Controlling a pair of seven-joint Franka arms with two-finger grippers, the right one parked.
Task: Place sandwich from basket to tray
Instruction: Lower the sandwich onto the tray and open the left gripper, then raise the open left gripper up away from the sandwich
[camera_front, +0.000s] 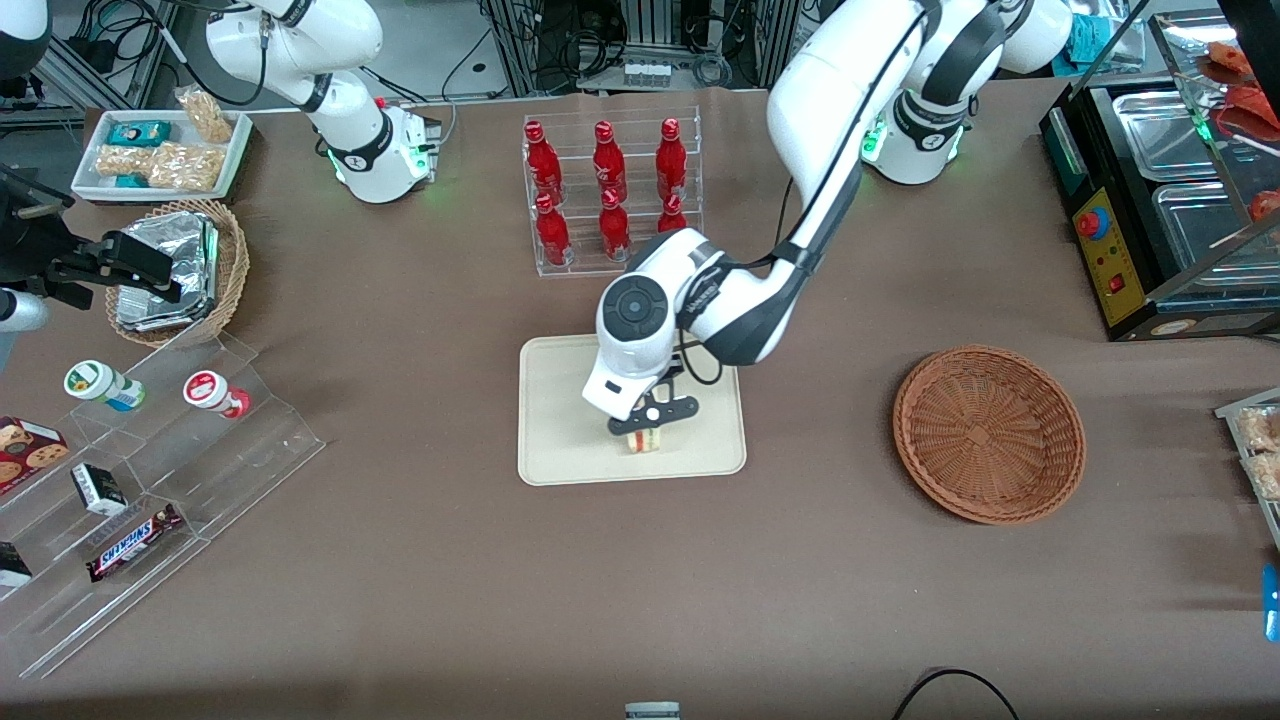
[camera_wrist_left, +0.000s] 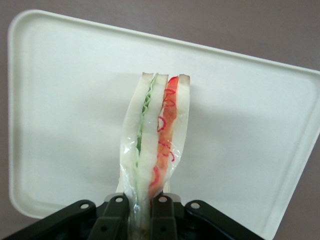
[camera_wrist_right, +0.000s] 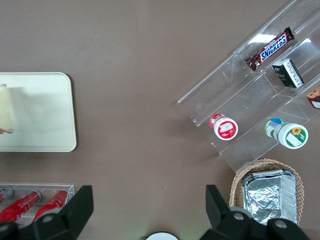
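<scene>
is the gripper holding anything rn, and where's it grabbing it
Yes: the gripper is shut on the sandwich, pinching one end of the wedge across its bread faces. The sandwich is over the tray, while the basket is empty.

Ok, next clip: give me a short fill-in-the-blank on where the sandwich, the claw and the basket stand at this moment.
1. The claw is shut on the ____, pinching it between both fingers.
2. The sandwich is held over the cream ____, not over the table cloth.
3. The brown wicker basket toward the working arm's end of the table holds ____.
4. The bottles in the clear rack, farther from the front camera than the tray, are ____ in colour.

Missing words: sandwich; tray; nothing; red
</scene>
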